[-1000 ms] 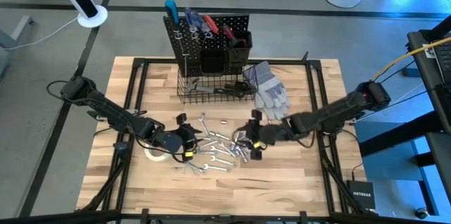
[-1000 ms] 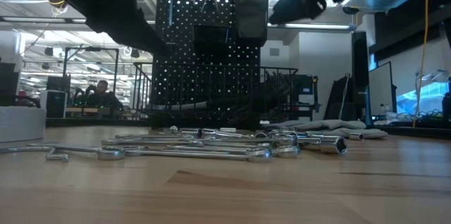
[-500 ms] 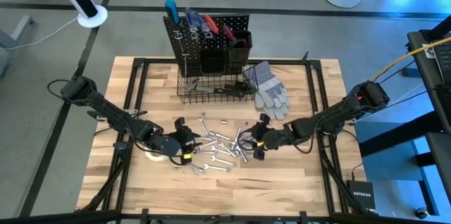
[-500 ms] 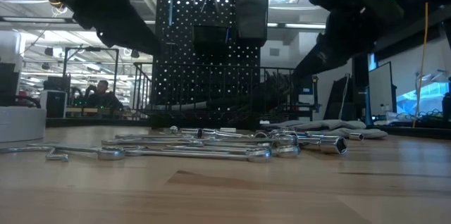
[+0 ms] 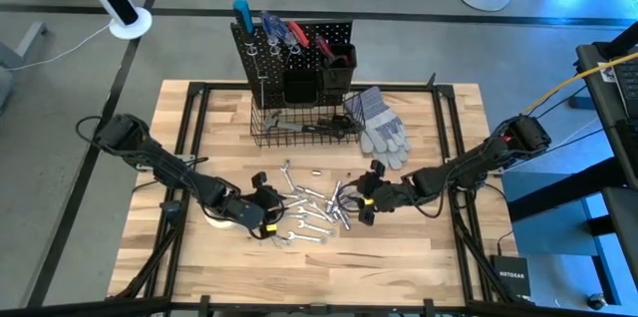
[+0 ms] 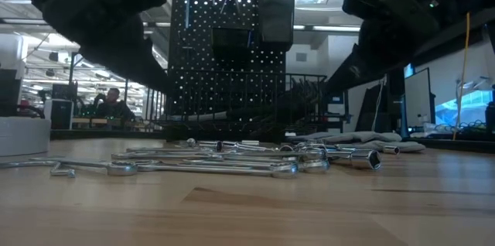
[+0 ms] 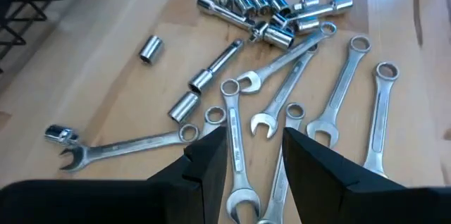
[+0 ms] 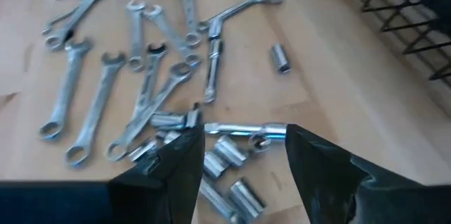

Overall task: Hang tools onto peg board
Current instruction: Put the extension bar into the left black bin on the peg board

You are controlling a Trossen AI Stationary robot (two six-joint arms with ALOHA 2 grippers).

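Two dark jointed arms, yellow bands beside each black pincer (image 5: 265, 209).

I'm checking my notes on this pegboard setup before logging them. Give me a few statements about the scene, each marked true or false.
1. Both grippers hold wrenches. False: the left gripper and right gripper are open and empty.
2. The silver wrenches lie on the wooden table. True.
3. The grey work gloves hang on the black perforated peg board. False: they lie on the table beside it.
4. A white tape roll sits near the left arm. True.
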